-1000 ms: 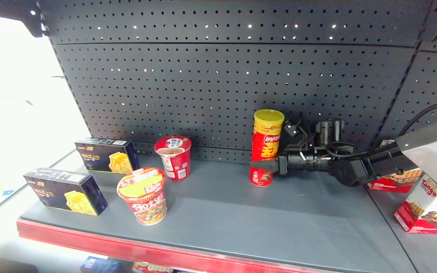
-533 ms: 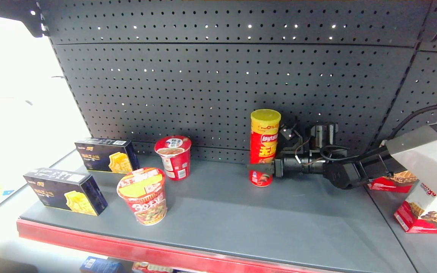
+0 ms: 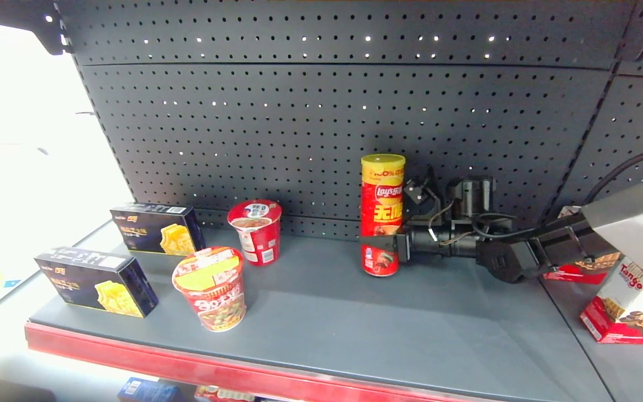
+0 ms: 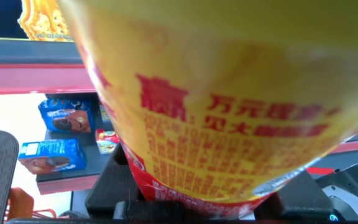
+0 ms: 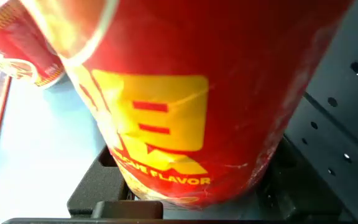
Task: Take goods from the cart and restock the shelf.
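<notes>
One red chip can (image 3: 382,215) stands upright at the back of the shelf (image 3: 355,324), the right claw (image 3: 380,244) closed round its lower half, having just gripped it; the left claw (image 4: 201,204) holds a yellow tub (image 4: 229,93).

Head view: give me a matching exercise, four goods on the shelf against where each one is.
1 chip can
2 front noodle cup
3 rear noodle cup
4 wafer box

A far right of the shelf
B in the right gripper
C by the pegboard, behind another cup
D in front of another cup

Pairs: 1-B, 2-D, 3-C, 4-A
</notes>
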